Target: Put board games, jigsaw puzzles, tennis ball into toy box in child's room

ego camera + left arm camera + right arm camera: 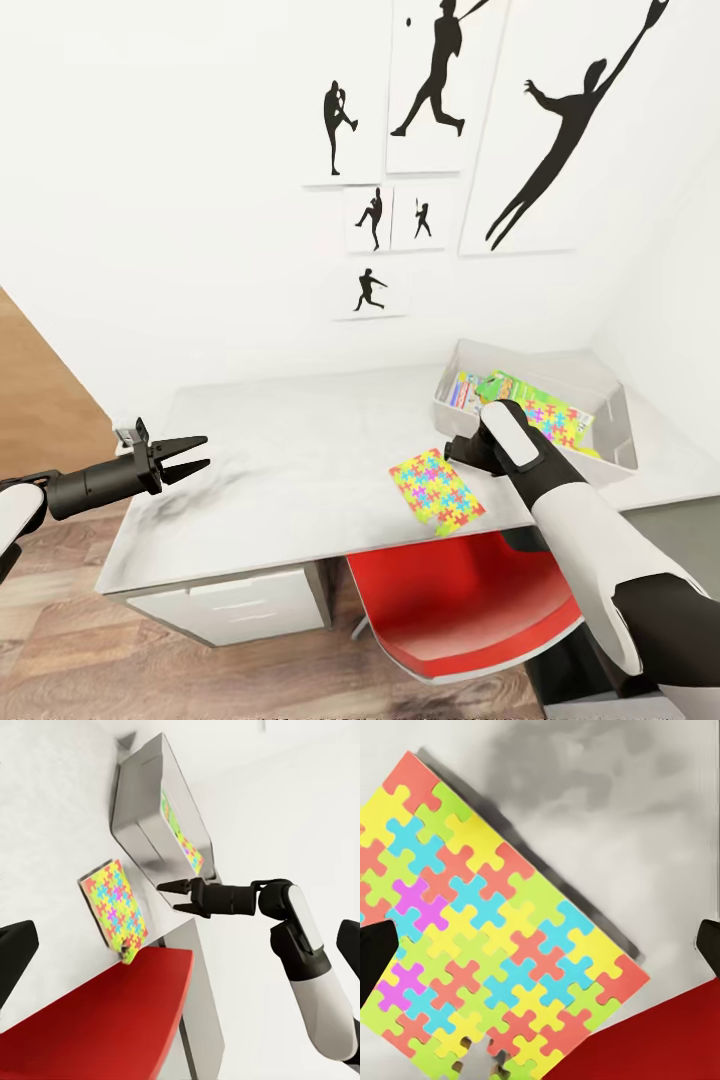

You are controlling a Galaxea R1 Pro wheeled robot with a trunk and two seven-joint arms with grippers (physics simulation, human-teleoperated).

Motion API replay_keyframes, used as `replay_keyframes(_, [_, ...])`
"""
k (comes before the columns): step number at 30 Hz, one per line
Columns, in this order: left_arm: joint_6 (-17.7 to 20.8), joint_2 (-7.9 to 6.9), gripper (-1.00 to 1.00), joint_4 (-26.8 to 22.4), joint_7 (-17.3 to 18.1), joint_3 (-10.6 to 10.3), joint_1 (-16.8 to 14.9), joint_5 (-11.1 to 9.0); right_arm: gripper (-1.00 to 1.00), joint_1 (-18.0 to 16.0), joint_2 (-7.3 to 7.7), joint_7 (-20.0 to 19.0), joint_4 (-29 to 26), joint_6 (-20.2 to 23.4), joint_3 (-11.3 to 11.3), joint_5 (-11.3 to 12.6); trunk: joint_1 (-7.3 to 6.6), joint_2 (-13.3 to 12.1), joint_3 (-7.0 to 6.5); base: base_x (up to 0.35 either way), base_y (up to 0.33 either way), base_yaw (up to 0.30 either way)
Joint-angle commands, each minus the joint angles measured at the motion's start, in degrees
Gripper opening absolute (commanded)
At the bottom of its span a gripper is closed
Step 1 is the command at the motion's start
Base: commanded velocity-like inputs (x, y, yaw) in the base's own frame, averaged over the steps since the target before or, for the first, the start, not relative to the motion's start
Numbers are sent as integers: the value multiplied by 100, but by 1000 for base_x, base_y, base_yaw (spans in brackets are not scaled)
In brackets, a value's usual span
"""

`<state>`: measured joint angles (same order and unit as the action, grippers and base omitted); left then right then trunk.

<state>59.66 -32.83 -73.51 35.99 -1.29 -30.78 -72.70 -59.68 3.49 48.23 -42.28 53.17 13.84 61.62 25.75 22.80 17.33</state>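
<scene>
A jigsaw puzzle (437, 490) of bright interlocking pieces lies flat near the front edge of the pale grey table (300, 470). My right gripper (456, 450) hovers just above the puzzle's far corner, open, with its fingertips (375, 960) spread wide over the puzzle (487, 937). Behind it, against the wall, stands the toy box (615, 440), holding another bright puzzle panel (555, 420) and colourful flat boxes (465, 390). My left gripper (190, 457) hangs open over the table's left end, holding nothing. In the left wrist view the right gripper (171, 896) sits between the toy box (142, 802) and the puzzle (112, 907).
A red chair (460, 600) is tucked under the table below the puzzle. White drawers (240, 605) sit under the table's left part. Black silhouette posters (440, 90) hang on the white wall. Wood floor (40, 400) shows at the left.
</scene>
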Motion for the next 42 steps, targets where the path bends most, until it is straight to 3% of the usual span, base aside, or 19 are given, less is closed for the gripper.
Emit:
replay_keyframes(1, [13, -4, 100, 4, 30, -7, -7, 10, 100, -7, 23, 56, -7, 9, 28, 60, 3, 12, 20, 0, 0, 0])
replay_keyframes(6, [13, -4, 100, 4, 31, -4, -7, 3, 100, -8, 158, -27, -11, 9, 11, 65, 3, 12, 67, 0, 0, 0])
replay_keyframes(10, [14, -4, 100, 4, 34, -3, -7, 2, 100, -12, 195, -332, -16, 7, 6, 62, 3, 12, 105, 0, 0, 0])
replay_keyframes(42, [10, -4, 100, 4, 33, -3, -25, 2, 100, -26, 204, -481, -45, 9, 13, 60, 3, 12, 404, 0, 0, 0])
